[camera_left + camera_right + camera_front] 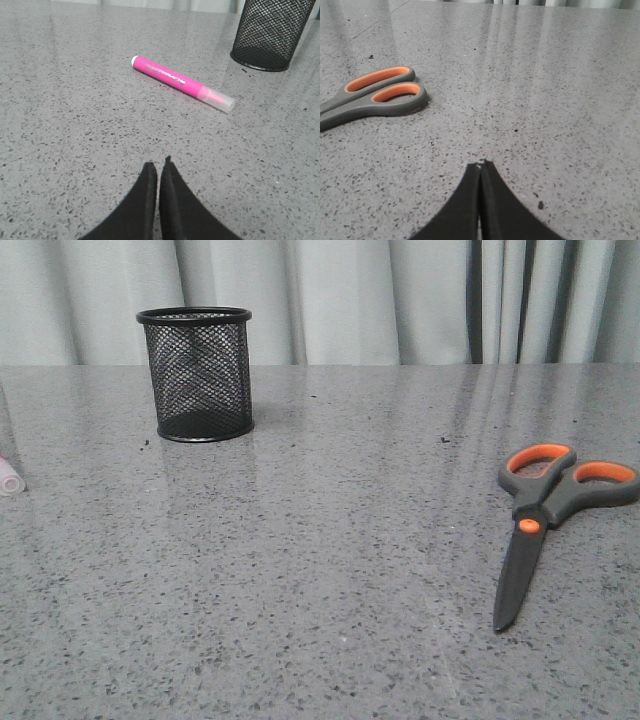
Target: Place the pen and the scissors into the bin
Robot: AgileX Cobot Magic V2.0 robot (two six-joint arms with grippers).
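The black mesh bin point(195, 373) stands upright at the back left of the grey table; it also shows in the left wrist view point(272, 32). The magenta pen point(181, 83) lies flat on the table ahead of my left gripper point(158, 165), which is shut and empty; only the pen's clear cap end point(9, 478) shows at the front view's left edge. The scissors point(545, 515) lie closed at the right, blades toward the front. Their orange-lined handles point(377, 95) lie apart from my right gripper point(481, 164), which is shut and empty. Neither gripper shows in the front view.
The speckled grey table point(330, 570) stretches between bin and scissors. Grey curtains point(400, 300) hang behind the table's far edge. A few dark specks lie on the surface.
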